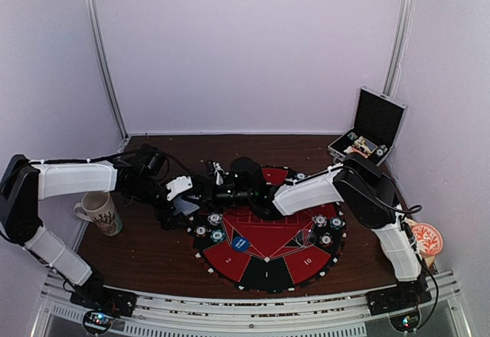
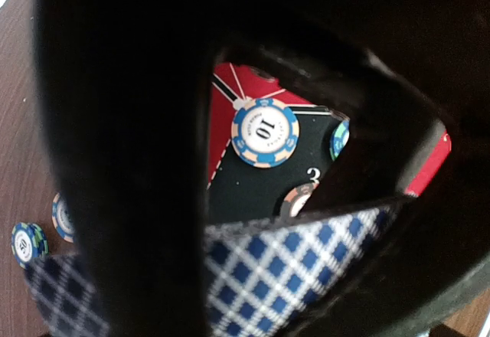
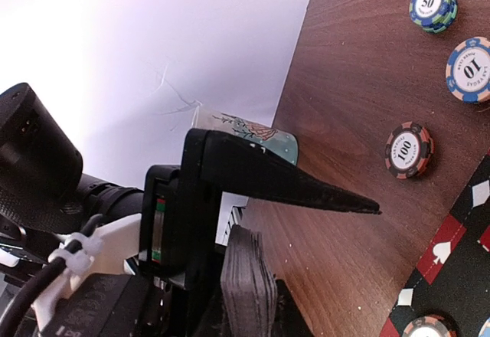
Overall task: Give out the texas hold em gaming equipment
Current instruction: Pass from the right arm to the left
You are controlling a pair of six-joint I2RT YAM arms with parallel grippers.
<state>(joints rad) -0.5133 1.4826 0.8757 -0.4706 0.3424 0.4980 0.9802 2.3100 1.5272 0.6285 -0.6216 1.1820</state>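
From above, we see chips (image 1: pixel 215 218) set along both sides of the round mat (image 1: pixel 268 264) and a blue button disc (image 1: pixel 240 242) on it. The left claw (image 1: pixel 186 201) and right claw (image 1: pixel 222 178) meet at its upper left.

Left wrist: the jaws are spread, with a lattice-backed card (image 2: pixel 291 264) across the bottom.

Right wrist: the claw seemingly clamps the deck (image 3: pixel 246 279). We judge the dealing barely begun.

Your left wrist view is mostly blocked by its own dark, blurred fingers (image 2: pixel 130 161); the checked card (image 2: pixel 291 260) runs off the bottom edge. In the right wrist view, the stack of cards (image 3: pixel 249 283) is cut off below too.
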